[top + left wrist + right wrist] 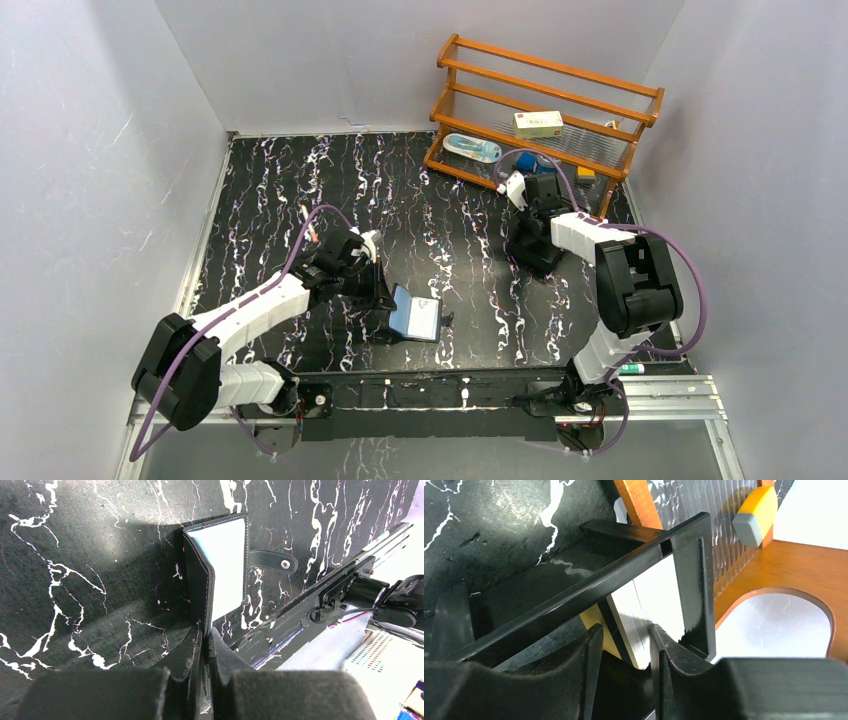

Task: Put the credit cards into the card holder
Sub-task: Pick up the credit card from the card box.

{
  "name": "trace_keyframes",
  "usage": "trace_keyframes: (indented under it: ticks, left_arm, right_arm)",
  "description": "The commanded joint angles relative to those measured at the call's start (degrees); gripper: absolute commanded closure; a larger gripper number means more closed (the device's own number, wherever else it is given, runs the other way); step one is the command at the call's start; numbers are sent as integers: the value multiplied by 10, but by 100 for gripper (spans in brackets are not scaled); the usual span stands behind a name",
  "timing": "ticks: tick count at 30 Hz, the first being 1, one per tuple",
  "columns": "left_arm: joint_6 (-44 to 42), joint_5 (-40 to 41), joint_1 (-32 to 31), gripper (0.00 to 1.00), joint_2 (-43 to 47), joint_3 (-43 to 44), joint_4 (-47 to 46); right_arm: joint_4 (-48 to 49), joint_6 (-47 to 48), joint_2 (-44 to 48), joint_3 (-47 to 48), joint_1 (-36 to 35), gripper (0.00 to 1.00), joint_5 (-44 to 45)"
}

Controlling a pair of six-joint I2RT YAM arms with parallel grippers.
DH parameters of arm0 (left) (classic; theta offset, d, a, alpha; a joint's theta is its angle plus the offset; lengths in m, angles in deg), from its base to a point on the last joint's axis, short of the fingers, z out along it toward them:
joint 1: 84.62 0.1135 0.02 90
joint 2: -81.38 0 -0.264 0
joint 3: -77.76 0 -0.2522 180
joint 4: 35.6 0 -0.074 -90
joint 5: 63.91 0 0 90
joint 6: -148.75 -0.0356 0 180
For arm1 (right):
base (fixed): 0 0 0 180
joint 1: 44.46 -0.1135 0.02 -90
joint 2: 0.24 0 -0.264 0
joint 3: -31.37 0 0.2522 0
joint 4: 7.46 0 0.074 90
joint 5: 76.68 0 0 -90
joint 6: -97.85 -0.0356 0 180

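Well apart from the orange wooden rack [804,565], your left gripper [206,632] pinches the black leather card holder [197,580]; beside the rack, your right gripper [625,630] fingers, spread, straddle white plastic credit cards [651,610].

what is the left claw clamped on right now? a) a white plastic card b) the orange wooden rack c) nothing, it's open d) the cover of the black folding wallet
d: the left claw is shut on the edge of the black leather-like folding wallet, pinching one cover, with the pale-blue inside showing.
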State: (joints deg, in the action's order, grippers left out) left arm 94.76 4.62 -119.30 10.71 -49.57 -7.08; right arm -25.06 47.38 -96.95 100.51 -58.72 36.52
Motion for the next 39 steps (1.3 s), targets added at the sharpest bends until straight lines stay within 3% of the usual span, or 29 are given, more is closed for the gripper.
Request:
trace_keyframes:
  ticks: [1, 6, 15, 26, 35, 39]
  left_arm:
    - [-1, -12, 1, 100, 15, -5, -4]
    - [-1, -11, 1, 100, 16, -7, -4]
    - [1, -15, 1, 100, 15, -7, -10]
    - [7, -5, 1, 100, 15, -11, -9]
    - [27, 13, 1, 100, 26, -21, -15]
    - [32, 15, 1, 100, 32, -22, -11]
  right_arm:
    - [35, 7, -4, 1, 3, 56, 30]
    - [31, -5, 14, 7, 2, 63, 30]
    - [16, -13, 37, 17, 2, 65, 29]
    - [-63, -48, 52, 47, 1, 85, 12]
    - [-176, -100, 105, 81, -6, 91, -12]
    - [-140, -82, 121, 47, -6, 90, -22]
